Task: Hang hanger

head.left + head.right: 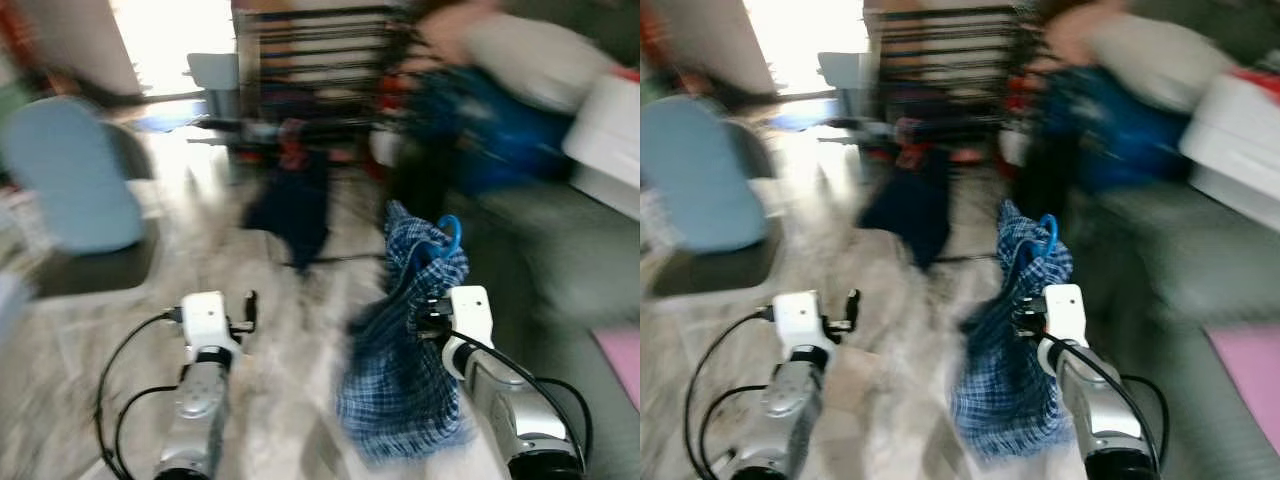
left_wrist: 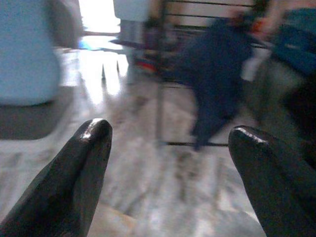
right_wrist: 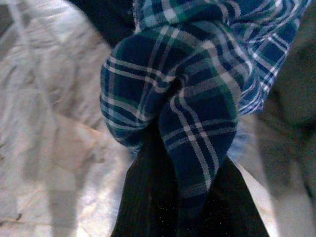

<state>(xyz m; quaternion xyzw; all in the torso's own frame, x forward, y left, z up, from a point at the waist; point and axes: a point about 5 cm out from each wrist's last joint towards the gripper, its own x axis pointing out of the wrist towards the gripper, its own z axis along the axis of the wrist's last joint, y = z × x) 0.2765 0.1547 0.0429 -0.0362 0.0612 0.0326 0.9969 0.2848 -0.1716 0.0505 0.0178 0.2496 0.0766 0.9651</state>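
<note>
Floor (image 1: 290,400): you stand on pale, marbled tile; the head views are smeared with motion blur.
Room: a dark rack (image 1: 310,60) stands ahead with a navy garment (image 1: 295,205) hanging from it; a light blue chair (image 1: 70,175) is at your left; a blue bundle is at upper right, beside a grey sofa (image 1: 560,250).
Open room: bare tile runs between your arms and on to the rack; the sofa edge crowds your right side.
Left gripper (image 2: 168,163): its fingers are spread wide with nothing between them, aimed at the rack's foot.
Right gripper (image 3: 182,197): clamped on the plaid shirt (image 1: 405,350), cloth bunched between the fingers.
Hanger (image 1: 452,232): what looks like its blue hook pokes from the shirt's top, well short of the rack.
</note>
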